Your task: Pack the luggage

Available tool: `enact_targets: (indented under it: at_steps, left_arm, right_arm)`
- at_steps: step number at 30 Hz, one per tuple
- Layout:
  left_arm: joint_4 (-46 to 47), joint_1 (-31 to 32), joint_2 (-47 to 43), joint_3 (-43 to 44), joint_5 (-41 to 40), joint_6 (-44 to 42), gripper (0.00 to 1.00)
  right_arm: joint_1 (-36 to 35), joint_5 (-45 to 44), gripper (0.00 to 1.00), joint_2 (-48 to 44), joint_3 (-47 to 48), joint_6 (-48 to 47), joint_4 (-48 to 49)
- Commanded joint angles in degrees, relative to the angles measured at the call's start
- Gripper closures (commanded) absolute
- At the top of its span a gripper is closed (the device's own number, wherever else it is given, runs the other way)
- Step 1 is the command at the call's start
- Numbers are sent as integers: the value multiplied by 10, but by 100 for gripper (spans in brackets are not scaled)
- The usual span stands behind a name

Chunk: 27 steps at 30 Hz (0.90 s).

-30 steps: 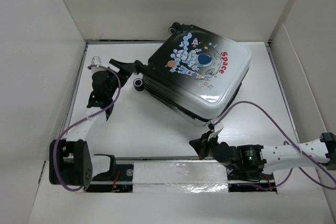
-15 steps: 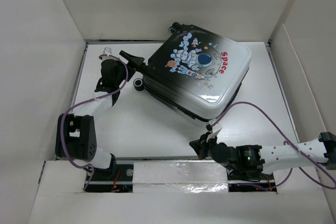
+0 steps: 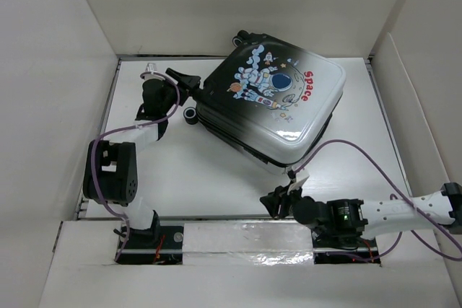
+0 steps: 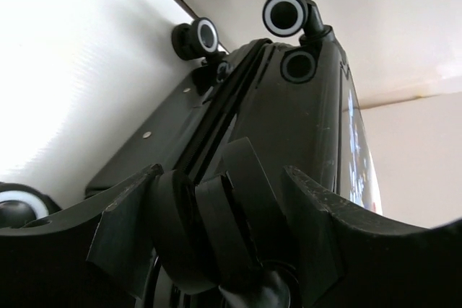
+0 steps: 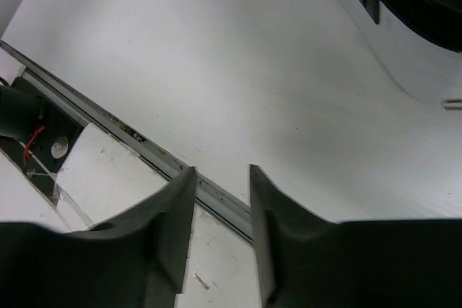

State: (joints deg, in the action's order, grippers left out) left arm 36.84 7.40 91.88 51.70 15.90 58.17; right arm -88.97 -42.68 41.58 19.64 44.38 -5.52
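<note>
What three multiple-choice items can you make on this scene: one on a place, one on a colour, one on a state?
1. Where is the left hand?
A. at the wheeled end of the luggage
B. on the near table edge
C. on top of the luggage

2. Which colour has the word "Space"?
A. blue
B. red
C. green

3. How is the right hand?
A. shut on a wheel
B. gripping the luggage
C. open and empty

Answers:
1 A, the wheels show just beyond it in the left wrist view.
2 B, the letters on the shell are red.
3 C, only bare table shows between its fingers.
</note>
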Motion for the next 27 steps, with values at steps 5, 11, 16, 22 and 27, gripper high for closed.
enact_targets:
  at_steps: [5,11,16,22,27]
  left_arm:
    - [129,2,11,1,16,28,100]
    - [173,-9,-126,-119,-82,-2,100]
    - [146,3,-285,-214,-153,-34,100]
    - [101,9,-397,-280,-173,-39,100]
    - [-18,9,-396,-249,-178,-84,100]
  right_arm:
    - [24,-59,41,-63,13,86,-154]
    - [126,-10,40,-163,-3,-3,-165]
    - [290,119,42,-180,9,-215,-43]
    - [499,309,48,-57,92,-353,15]
    - [575,403,53,-55,103,-324,21]
